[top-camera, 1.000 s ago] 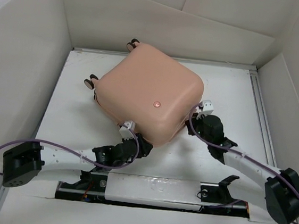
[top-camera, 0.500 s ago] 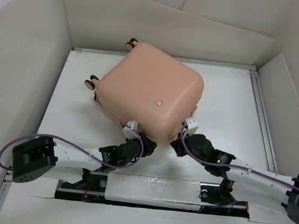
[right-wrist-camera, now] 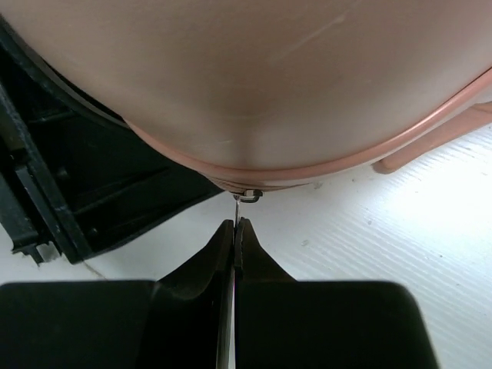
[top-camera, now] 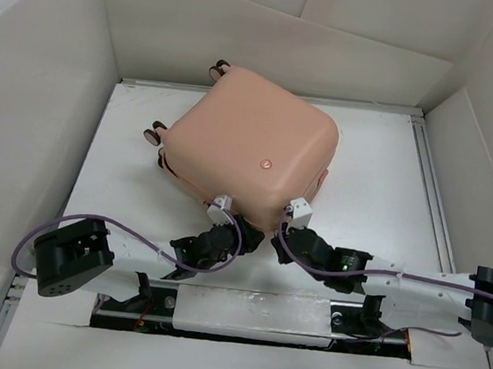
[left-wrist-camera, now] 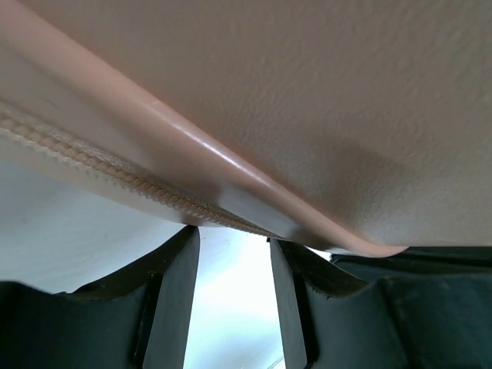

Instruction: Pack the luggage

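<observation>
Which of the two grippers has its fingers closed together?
The right gripper: its fingers meet, pinching a thin zipper pull at the luggage seam. The left gripper shows a clear gap between its fingers.

No lettering, brand, number or sign can be read in any view. The luggage [top-camera: 234, 139] carries a single small round badge [top-camera: 266, 162] on its top shell, too small to make out from overhead.
</observation>
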Controlling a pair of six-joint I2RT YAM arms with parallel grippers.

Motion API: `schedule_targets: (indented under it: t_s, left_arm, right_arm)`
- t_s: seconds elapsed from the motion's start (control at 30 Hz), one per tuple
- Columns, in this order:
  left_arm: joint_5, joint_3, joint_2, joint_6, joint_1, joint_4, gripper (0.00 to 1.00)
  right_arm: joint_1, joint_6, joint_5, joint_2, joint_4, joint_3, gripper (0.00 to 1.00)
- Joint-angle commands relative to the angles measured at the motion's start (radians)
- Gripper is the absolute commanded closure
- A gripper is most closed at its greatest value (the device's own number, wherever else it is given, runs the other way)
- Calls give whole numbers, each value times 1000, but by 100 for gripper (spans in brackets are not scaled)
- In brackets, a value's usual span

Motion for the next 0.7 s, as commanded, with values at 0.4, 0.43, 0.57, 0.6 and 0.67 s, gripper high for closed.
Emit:
schedule_targets:
  t_s: [0.4, 0.43, 0.57, 0.6, 0.67]
  left_arm:
    - [147, 58, 155, -22, 116, 297, 63]
    - [147, 58, 155, -22, 116, 309, 63]
    - [158, 33, 117, -23, 125, 308, 58]
    - [141, 21, 91, -23, 125, 250, 56]
    - [101, -4, -24, -14, 125, 176, 40]
  right_arm:
    - [114, 357, -58, 125, 726, 1, 100]
    - [114, 357, -36, 125, 726, 1, 100]
    - [114, 327, 13, 84, 589, 52, 65]
    - [114, 316, 24, 70, 515, 93, 56]
    - [114, 316, 56, 9, 320, 107, 42]
